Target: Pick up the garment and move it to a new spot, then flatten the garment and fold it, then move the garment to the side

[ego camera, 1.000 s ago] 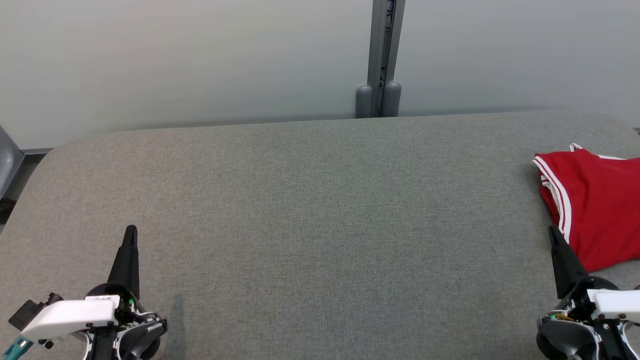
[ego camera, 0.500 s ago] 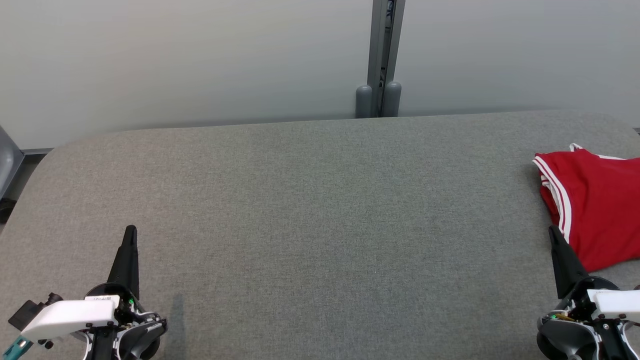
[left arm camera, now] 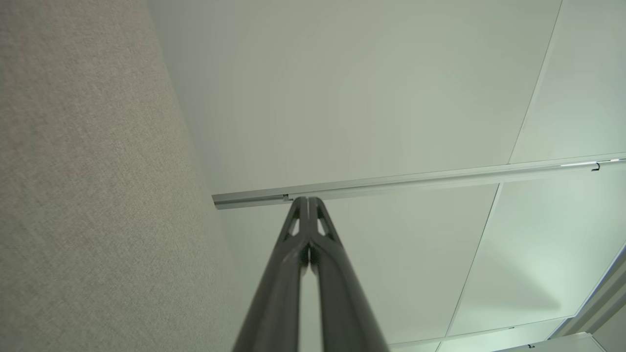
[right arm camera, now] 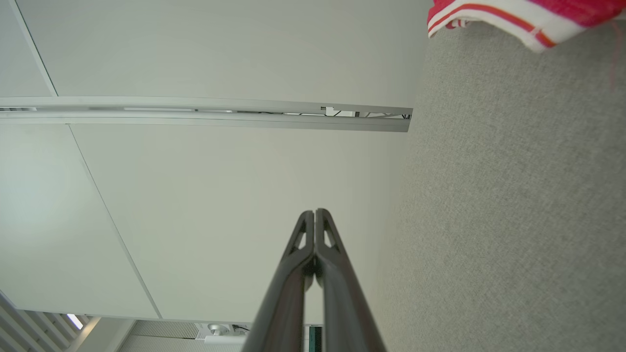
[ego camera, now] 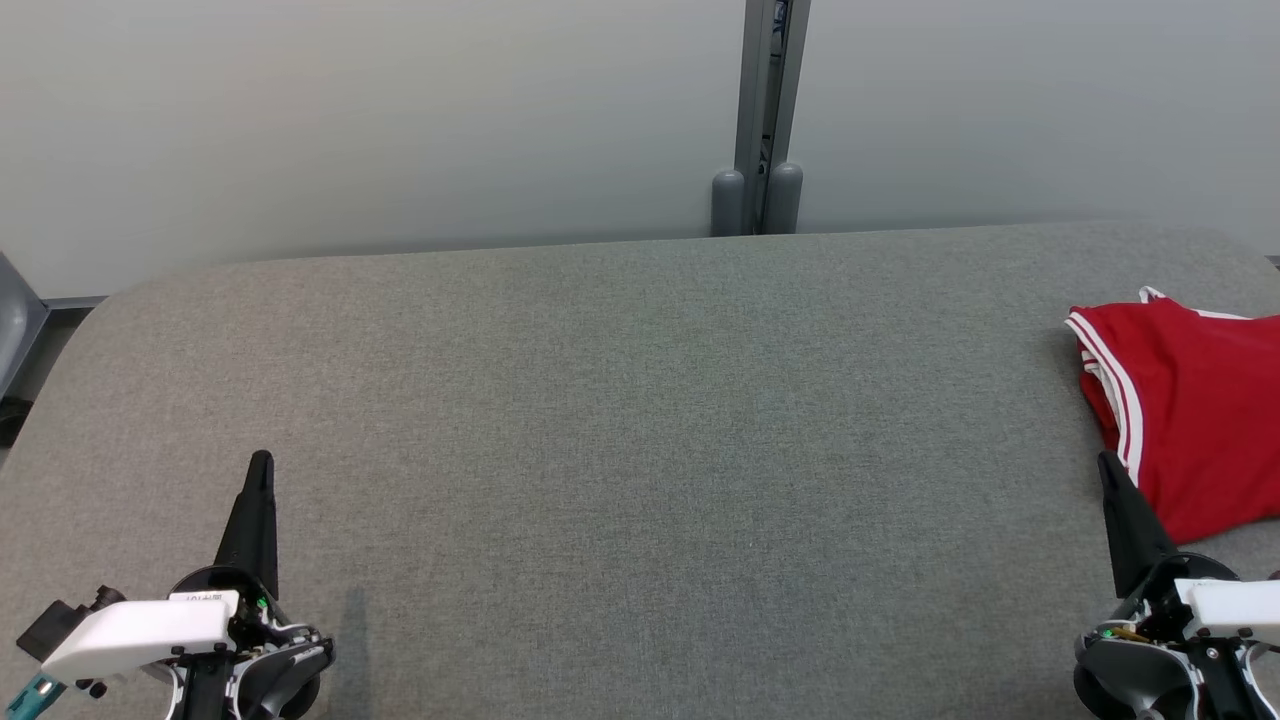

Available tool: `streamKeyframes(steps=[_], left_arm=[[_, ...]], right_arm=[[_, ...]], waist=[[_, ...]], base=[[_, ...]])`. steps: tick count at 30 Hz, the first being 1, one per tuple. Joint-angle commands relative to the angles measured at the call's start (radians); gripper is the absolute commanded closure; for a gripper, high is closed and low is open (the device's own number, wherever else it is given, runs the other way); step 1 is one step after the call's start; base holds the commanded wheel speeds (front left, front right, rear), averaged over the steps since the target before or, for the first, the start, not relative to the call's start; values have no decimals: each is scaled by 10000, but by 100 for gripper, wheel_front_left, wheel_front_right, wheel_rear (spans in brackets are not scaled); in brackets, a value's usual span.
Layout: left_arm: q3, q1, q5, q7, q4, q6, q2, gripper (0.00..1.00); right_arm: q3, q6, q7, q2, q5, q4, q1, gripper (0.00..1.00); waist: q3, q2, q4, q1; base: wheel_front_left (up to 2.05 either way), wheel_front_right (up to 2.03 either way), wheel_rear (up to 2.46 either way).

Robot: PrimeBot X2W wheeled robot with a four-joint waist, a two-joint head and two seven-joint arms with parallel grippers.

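Observation:
A red garment (ego camera: 1195, 405) with white striped trim lies folded at the right edge of the grey fabric table (ego camera: 620, 400), partly cut off by the head view's edge. Its trimmed hem (right arm camera: 513, 14) shows at the top right of the right wrist view. My right gripper (ego camera: 1108, 462) stands shut at the lower right, its tip just beside the garment's near left edge, holding nothing. The two fingers press together in its wrist view (right arm camera: 314, 213). At the lower left my left gripper (ego camera: 262, 460) is shut and empty, far from the garment, fingers together (left arm camera: 307, 200).
A pale wall with a grey vertical post (ego camera: 765, 120) runs behind the table's far edge. The table's rounded left corner (ego camera: 90, 310) drops off toward a dark gap. Wide bare cloth spans the middle between the two grippers.

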Motion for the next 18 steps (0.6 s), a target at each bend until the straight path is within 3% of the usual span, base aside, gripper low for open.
streamKeyframes(steps=[1,18], left_arm=[[43,-146,31,42,10,-37,22,100],[59,-149,49,44,11,-37,8,100]], right_arm=[[-32,7,52,-14,-20,23,-97,100],[-46,7,68,-4,-42,24,-100,100]], waist=[[0,0,0,-1],[0,0,0,-1]], base=[[0,0,0],[0,0,0]])
